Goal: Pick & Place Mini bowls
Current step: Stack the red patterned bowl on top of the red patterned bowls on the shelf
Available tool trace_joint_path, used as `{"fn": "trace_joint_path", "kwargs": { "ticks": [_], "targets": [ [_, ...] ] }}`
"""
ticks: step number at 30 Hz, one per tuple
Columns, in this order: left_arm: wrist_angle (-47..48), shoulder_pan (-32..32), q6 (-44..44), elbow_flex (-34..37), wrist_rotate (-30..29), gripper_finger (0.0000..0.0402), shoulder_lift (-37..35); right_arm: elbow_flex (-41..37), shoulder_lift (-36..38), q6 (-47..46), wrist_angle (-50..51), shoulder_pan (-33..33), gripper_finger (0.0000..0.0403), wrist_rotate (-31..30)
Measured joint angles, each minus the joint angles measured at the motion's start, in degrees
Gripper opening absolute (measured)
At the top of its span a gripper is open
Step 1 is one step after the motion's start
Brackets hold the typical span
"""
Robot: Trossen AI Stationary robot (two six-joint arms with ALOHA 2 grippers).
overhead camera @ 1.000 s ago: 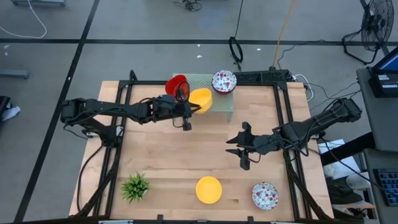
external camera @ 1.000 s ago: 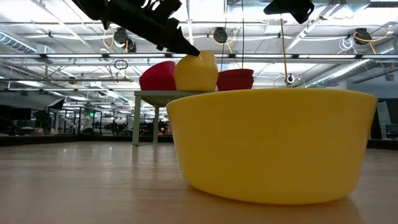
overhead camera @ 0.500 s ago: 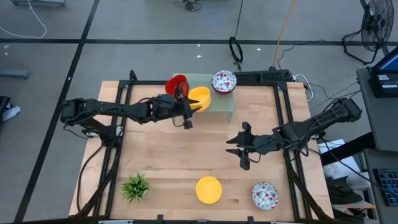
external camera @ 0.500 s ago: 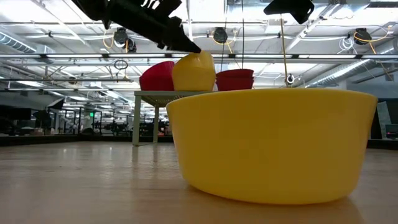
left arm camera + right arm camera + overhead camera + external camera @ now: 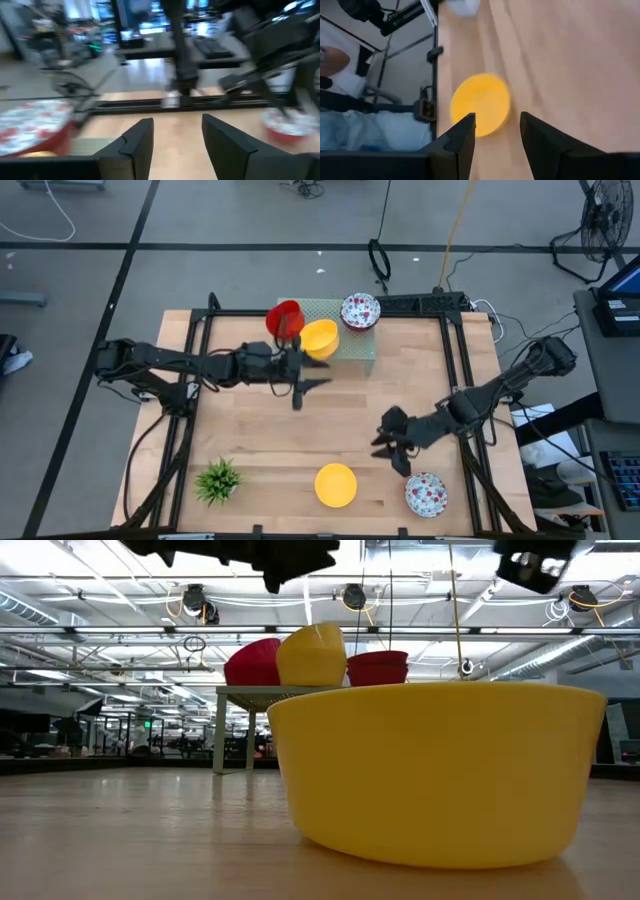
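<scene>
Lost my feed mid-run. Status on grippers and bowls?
Left gripper open, empty, beside shelf. Right gripper open, empty, near front yellow bowl. Second yellow bowl on shelf. Path clear.

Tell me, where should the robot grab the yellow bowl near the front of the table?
Probably by its rim. The yellow bowl sits upright and open on the table, with steep smooth walls, so one finger could go inside and one outside. Coming down from above looks best. The right end effector, open, hangs closest, so its side of the rim seems easiest.
</scene>
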State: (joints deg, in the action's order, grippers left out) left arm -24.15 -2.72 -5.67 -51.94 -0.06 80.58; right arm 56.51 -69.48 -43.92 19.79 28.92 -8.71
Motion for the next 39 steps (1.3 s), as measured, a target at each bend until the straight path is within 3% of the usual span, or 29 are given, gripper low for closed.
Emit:
{"fn": "trace_joint_path", "kwargs": {
  "ticks": [9, 16, 25, 30, 33, 39],
  "targets": [
    [2.7, 8.3, 4.8, -0.1, 3.1, 0.0173, -0.1, -0.2, -9.4, -15.3, -3.1, 9.4, 0.0141, -0.2],
    [3.0, 14.8, 4.9, -0.1, 3.2, 0.0173, -0.1, -0.1, -14.7, -21.0, -10.1, 13.1, 0.0141, -0.4],
    [2.9, 20.6, 4.9, -0.1, 3.0, 0.0173, -0.1, 5.1, -18.3, -28.3, -9.6, 17.0, 0.0141, -0.8],
    [2.9, 22.1, 4.9, -0.1, 3.0, 0.0173, -0.1, 12.0, -19.8, -28.5, -3.0, 18.7, 0.0141, -4.9],
    [3.0, 22.8, 4.9, -0.1, 3.0, 0.0173, -0.1, 16.7, -21.5, -29.3, 6.0, 19.5, 0.0141, -6.3],
    [3.1, 23.7, 6.2, -0.1, 3.0, 0.0173, -0.1, 21.7, -26.8, -38.4, 21.4, 20.4, 0.0141, -0.9]
  ]
}}
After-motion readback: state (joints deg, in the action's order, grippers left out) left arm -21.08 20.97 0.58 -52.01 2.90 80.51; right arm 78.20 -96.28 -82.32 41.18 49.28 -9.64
